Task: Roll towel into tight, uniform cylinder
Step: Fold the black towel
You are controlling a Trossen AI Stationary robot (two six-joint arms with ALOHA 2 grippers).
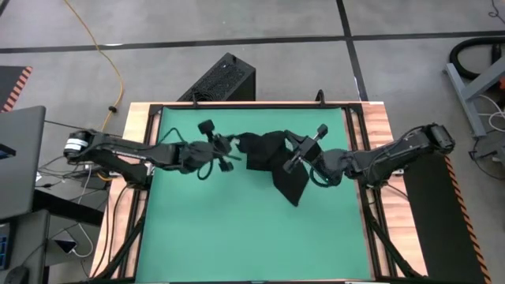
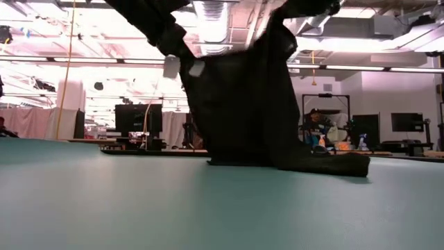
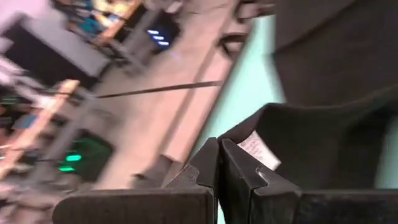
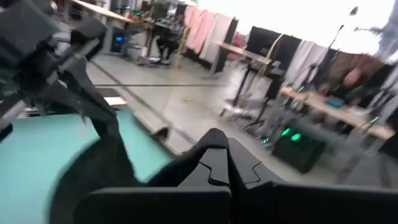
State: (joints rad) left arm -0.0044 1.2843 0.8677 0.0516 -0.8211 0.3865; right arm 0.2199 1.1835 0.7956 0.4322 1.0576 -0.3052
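Green matting covers your surface (image 1: 237, 229), and the towel (image 1: 272, 162) is lifted above its far middle, strung between both arms. Your left pincer (image 1: 229, 150) is clenched on one upper corner, the one with the white tag (image 3: 260, 151) just beside its fingertips. Your right pincer (image 1: 293, 158) is clenched on the opposite corner. From table height you can see most of the cloth hanging in a dark drape, with its lower edge folded and trailing on the mat toward the right arm's side.

You look to be at the spreading step, before any rolling. Nothing is coiled yet, and the cloth is bunched, not flat. Your next move likely calls for drawing the two corners apart until the top edge is taut, then lowering it evenly so the towel lies smooth and square. Watch the trailing fold: if it stays tucked under, the roll will probably come out lumpy.
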